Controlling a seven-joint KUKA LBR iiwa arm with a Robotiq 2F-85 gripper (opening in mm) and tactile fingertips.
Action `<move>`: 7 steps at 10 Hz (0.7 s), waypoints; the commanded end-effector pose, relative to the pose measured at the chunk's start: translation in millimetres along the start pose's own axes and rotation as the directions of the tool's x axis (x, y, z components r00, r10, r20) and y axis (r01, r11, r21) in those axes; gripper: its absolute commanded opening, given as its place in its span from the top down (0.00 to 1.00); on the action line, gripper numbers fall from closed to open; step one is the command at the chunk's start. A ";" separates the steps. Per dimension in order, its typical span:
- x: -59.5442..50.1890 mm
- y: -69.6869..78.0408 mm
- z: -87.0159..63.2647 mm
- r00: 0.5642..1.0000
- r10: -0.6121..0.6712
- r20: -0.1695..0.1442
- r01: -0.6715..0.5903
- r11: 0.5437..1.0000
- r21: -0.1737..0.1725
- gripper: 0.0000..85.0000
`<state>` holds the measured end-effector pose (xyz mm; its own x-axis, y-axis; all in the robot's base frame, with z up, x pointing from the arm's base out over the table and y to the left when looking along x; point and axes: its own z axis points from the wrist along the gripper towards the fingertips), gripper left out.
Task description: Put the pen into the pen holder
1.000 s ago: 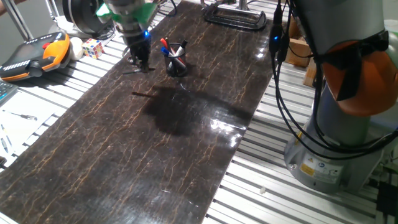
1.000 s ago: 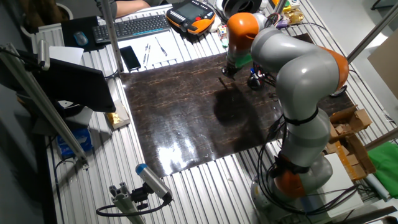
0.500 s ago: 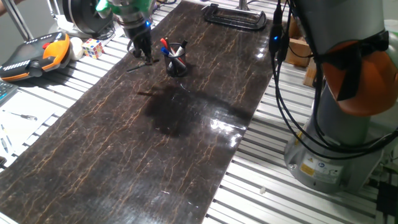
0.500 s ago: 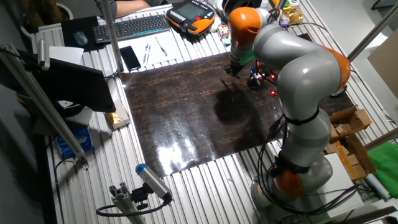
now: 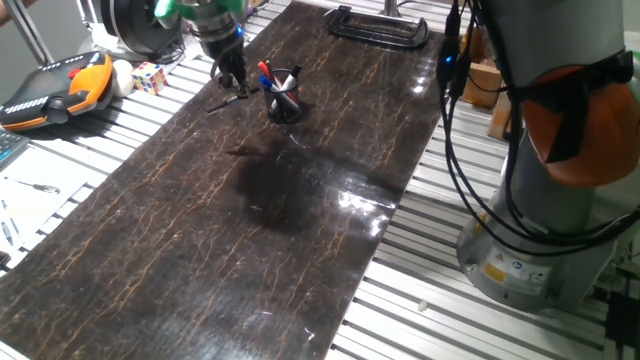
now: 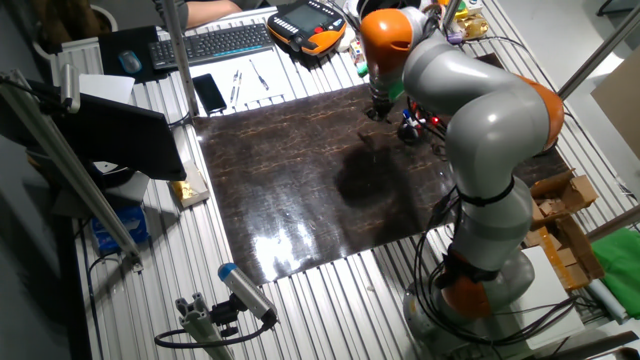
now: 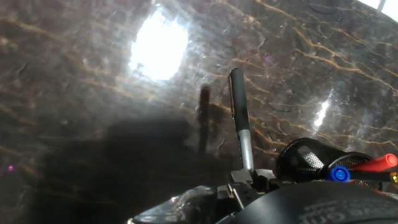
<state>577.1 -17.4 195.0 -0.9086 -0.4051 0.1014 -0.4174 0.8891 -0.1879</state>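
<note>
My gripper (image 5: 232, 82) is shut on the thin black pen (image 5: 226, 101) and holds it in the air above the dark marble-look tabletop (image 5: 250, 230), just left of the pen holder (image 5: 284, 98). The holder is a small black mesh cup with a red pen and a blue pen standing in it. In the hand view the pen (image 7: 239, 115) sticks out from my gripper (image 7: 247, 178), silvery end at the fingers, and the holder (image 7: 306, 159) lies at the lower right. In the other fixed view my gripper (image 6: 378, 107) hangs beside the holder (image 6: 410, 128).
An orange teach pendant (image 5: 58, 88) and a Rubik's cube (image 5: 150, 76) lie left of the table. A black clamp (image 5: 378, 26) sits at the far end. The robot base and cables (image 5: 530, 200) stand on the right. A keyboard (image 6: 210, 42) lies beyond the far edge.
My gripper has risen a little and shifted toward the far end with the pen; the pen is now clear of the tabletop and closer to the holder.
</note>
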 end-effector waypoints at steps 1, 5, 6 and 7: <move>0.5 1.4 -2.8 1.000 0.001 -0.001 -0.001 1.000 -0.004 0.99; -4.5 12.2 -11.6 0.999 0.003 -0.036 -0.003 1.000 0.011 0.99; -4.5 12.2 -11.6 0.999 0.005 -0.034 -0.005 1.000 0.014 0.99; -4.5 12.2 -11.6 0.999 0.011 -0.033 -0.011 1.000 0.014 0.99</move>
<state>576.2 -2.4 203.7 -0.9136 -0.3847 0.1318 -0.4047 0.8920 -0.2014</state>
